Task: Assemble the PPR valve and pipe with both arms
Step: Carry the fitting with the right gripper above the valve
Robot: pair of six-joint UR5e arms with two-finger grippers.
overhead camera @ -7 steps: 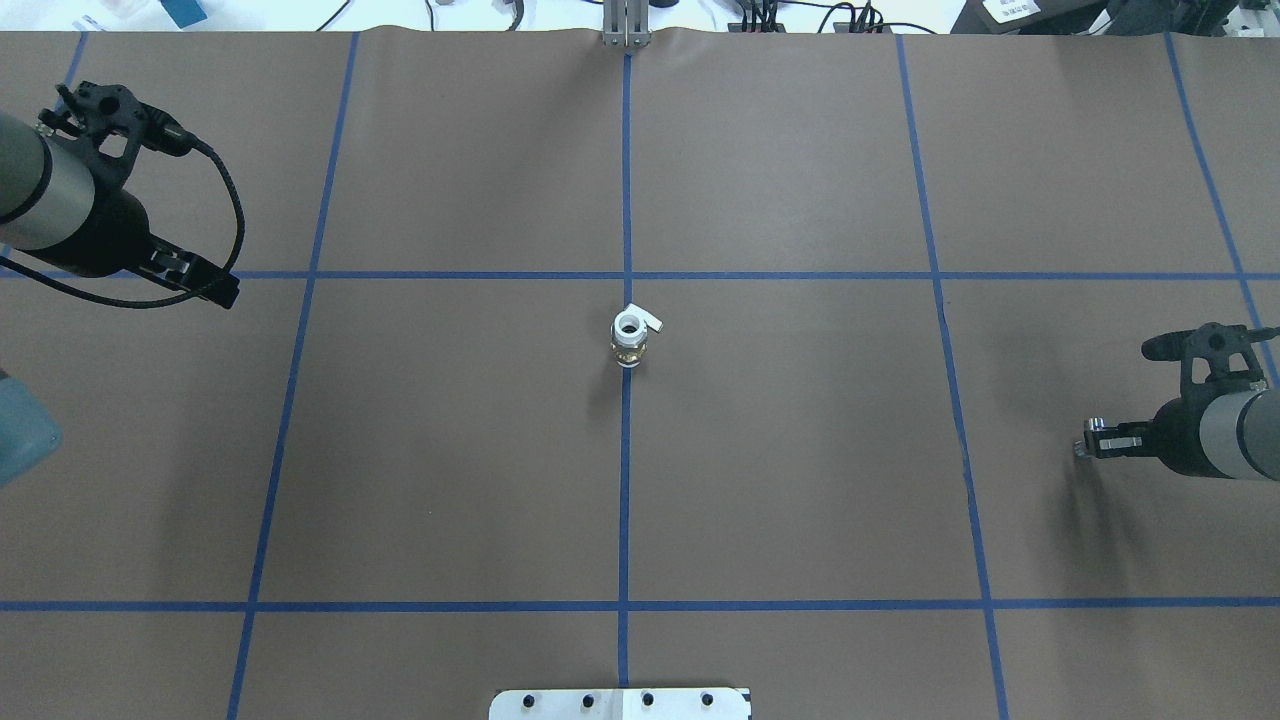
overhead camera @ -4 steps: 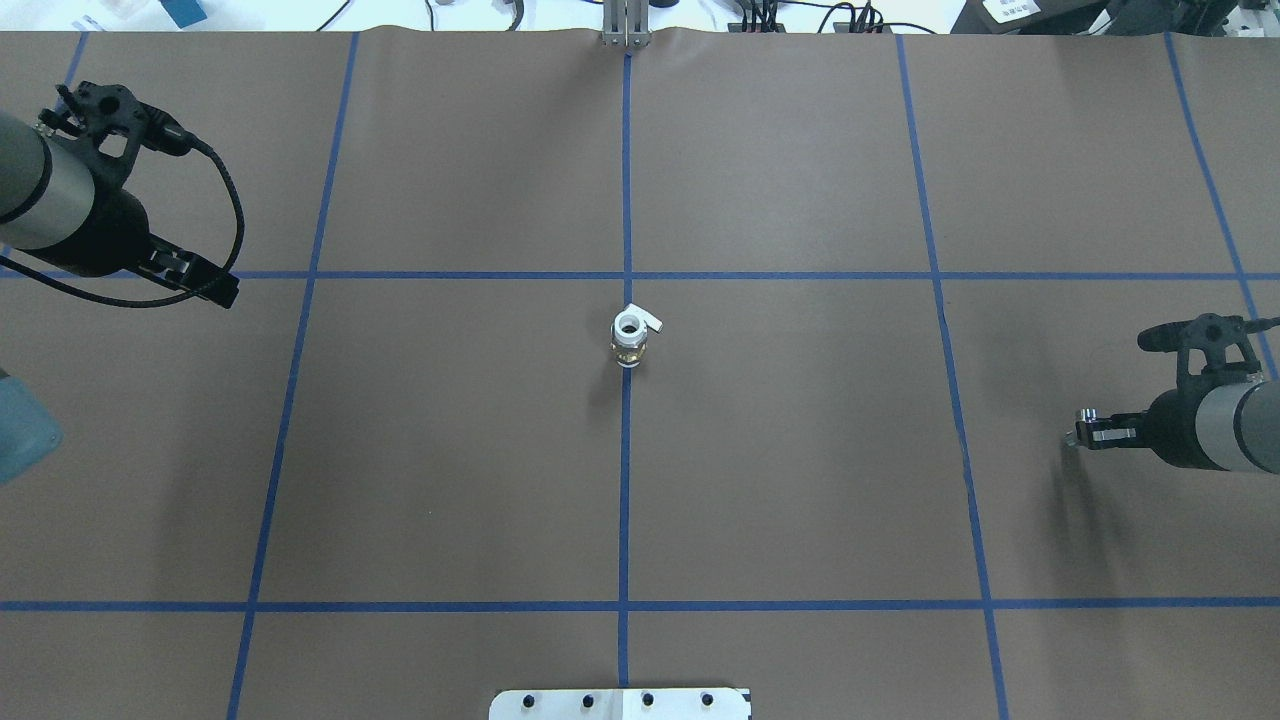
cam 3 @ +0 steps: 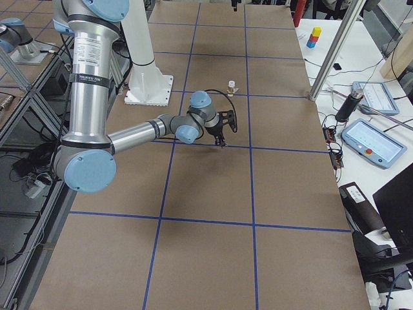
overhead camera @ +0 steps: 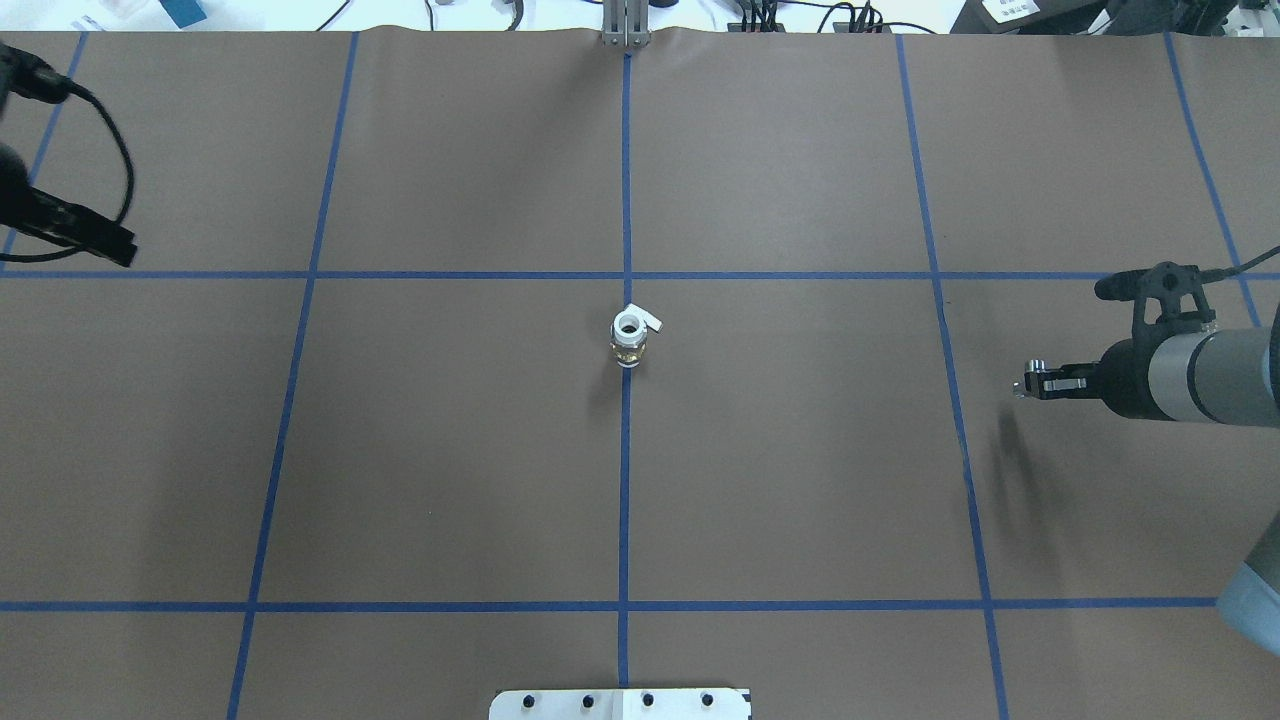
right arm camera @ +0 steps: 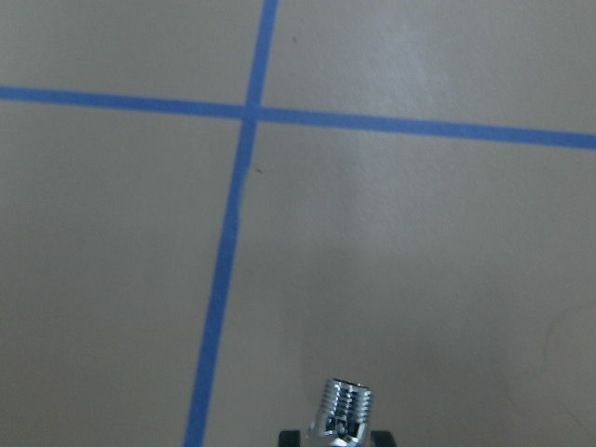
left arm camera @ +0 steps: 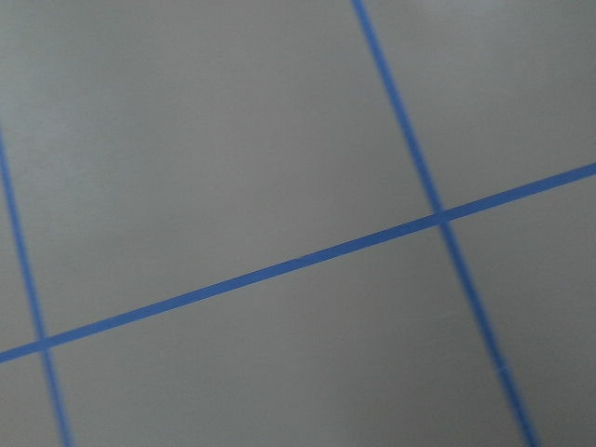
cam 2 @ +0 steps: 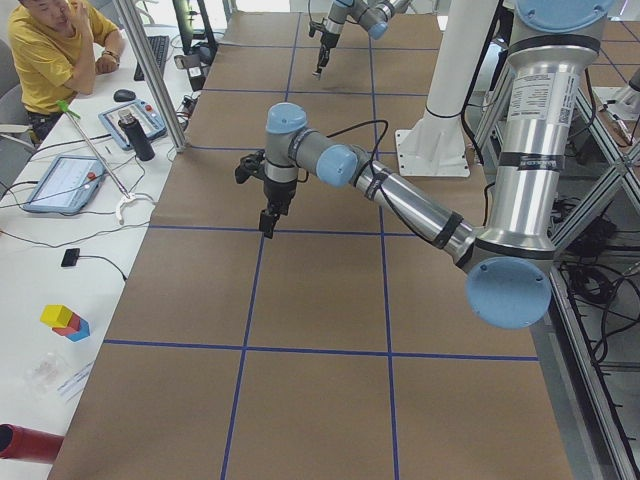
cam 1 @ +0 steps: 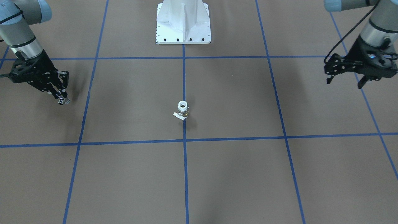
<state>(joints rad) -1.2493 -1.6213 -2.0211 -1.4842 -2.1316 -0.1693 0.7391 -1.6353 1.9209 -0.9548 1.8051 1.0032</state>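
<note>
Moved inward: right tool, pinching threaded chrome pipe | left tool spread | valve white-collared, brass, upright

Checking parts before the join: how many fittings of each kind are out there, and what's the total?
PPR valve: 1, standing on the table
pipe: 1, held in the right claw
Total: 2 fittings

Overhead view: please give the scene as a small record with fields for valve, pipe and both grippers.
PPR valve: upright on the table, on the centre blue line, white collar up, untouched
pipe: held in the right gripper
right gripper: shut on the pipe
left gripper: open, empty, far from the valve
assembly: not yet done
</note>
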